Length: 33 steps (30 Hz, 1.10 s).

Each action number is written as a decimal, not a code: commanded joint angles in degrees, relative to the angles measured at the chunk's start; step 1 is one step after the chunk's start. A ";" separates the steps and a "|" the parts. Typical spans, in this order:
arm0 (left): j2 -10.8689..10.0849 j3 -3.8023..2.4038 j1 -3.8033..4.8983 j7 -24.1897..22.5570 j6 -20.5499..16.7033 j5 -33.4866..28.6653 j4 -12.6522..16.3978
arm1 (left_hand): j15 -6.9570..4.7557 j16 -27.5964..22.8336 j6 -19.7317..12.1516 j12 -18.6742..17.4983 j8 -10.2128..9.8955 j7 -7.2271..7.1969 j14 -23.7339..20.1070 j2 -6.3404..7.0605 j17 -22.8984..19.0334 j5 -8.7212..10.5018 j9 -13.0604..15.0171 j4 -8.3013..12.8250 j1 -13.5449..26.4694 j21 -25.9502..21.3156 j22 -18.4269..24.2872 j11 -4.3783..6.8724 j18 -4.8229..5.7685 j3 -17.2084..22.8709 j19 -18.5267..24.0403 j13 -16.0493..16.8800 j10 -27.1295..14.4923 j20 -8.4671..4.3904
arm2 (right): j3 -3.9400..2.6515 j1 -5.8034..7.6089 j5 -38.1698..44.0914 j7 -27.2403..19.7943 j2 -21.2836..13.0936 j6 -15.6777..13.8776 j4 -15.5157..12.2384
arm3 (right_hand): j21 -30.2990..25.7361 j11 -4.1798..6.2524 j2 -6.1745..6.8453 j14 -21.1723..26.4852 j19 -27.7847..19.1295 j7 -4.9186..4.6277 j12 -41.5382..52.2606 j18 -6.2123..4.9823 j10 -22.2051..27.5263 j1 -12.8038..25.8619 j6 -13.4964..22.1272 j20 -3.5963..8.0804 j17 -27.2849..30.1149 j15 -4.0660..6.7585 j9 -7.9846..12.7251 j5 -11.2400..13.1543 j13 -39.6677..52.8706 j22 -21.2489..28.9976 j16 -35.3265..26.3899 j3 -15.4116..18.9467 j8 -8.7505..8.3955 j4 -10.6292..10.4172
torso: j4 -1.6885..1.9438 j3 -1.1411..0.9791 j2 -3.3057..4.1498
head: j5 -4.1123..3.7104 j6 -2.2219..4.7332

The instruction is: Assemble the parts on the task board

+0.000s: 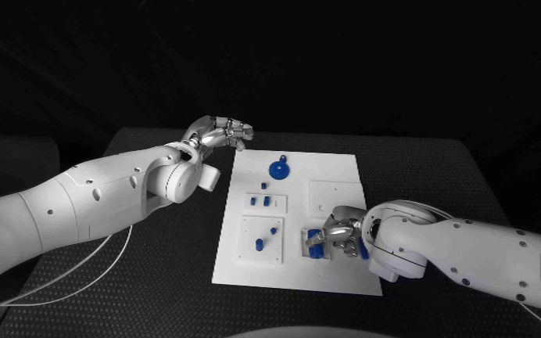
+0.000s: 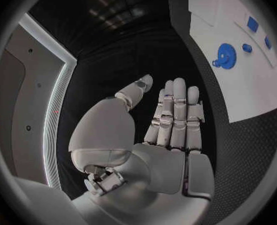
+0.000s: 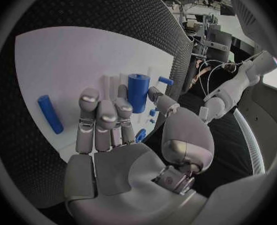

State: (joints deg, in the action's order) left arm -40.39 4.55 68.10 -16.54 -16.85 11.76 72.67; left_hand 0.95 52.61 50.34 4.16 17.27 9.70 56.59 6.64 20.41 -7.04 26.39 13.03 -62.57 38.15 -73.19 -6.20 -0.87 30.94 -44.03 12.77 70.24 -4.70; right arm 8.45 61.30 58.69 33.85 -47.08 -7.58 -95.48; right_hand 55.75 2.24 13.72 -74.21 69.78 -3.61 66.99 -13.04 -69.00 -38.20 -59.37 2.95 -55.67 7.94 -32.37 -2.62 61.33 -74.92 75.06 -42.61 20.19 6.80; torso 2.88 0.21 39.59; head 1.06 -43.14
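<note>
a black table (image 1: 135, 275) with a dotted mat fills the lower part of the scene, dark behind it. the white task board (image 1: 338, 275) lies in the middle of the table, long side running away from the robot.

the left arm (image 1: 79, 205) comes in over the table's left side and ends off the board's far left corner. the left hand (image 1: 222, 133) hangs there above the mat, holding nothing; in the left wrist view the left hand (image 2: 170, 130) is part open, fingers loosely bent and side by side, thumb out to the side, clear of the board (image 2: 238, 60).

the right arm (image 1: 462, 252) reaches in from the right over the board's near right part. the right hand (image 1: 342, 232) is above the board at a blue cylinder (image 1: 314, 246). in the right wrist view the fingers (image 3: 104, 120) are loosely curled just beside the upright cylinder (image 3: 137, 91), thumb on its other side; whether they actually touch or grasp it cannot be told.

a blue gear with a small handle (image 1: 278, 169) lies on the far part of the board, well apart from both hands. a blue rod (image 3: 50, 113) lies flat on the board beside the right hand. small blue pieces (image 1: 260, 199) sit in raised white blocks on the board's left half, with more (image 1: 264, 242) nearer the robot.
</note>
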 commanded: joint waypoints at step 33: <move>-0.01 -0.04 0.04 -0.34 0.64 -0.24 0.14 | -0.01 -0.44 -0.48 0.01 0.22 -0.16 0.26 -0.04 0.16 -0.36 -0.01 -0.48 0.72 -0.40 -0.17 -0.05 -0.74 0.02 -0.28 0.08 -0.46 -0.03 | 0.02 -0.29 0.81 -6.19 -1.65 4.87 -1.93 | -0.22 -0.25 2.51 -0.11 -0.46 -0.77 -1.03 -1.96 0.54 -5.13 -0.12 0.21 -0.69 0.05 -0.56 -0.25 0.85 -0.62 -1.03 5.16 -0.98 4.67 | -0.03 -0.04 0.03 | 0.24 0.28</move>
State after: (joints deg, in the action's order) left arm -40.45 4.55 68.10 -16.51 -16.85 11.76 72.66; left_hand 0.95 52.38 50.19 4.16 17.27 9.54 56.59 6.64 20.51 -7.04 26.39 12.90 -62.57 38.15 -73.28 -6.20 -0.87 31.07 -44.03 12.76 70.24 -4.70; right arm 8.46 61.08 59.07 30.18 -48.68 -5.74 -97.18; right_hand 55.75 2.04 16.11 -74.02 69.38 -3.86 66.21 -13.25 -68.82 -43.05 -59.26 2.97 -56.33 7.75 -32.89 -2.62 62.14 -74.93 74.27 -37.54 19.51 11.41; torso 2.85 0.19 39.58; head 1.32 -42.87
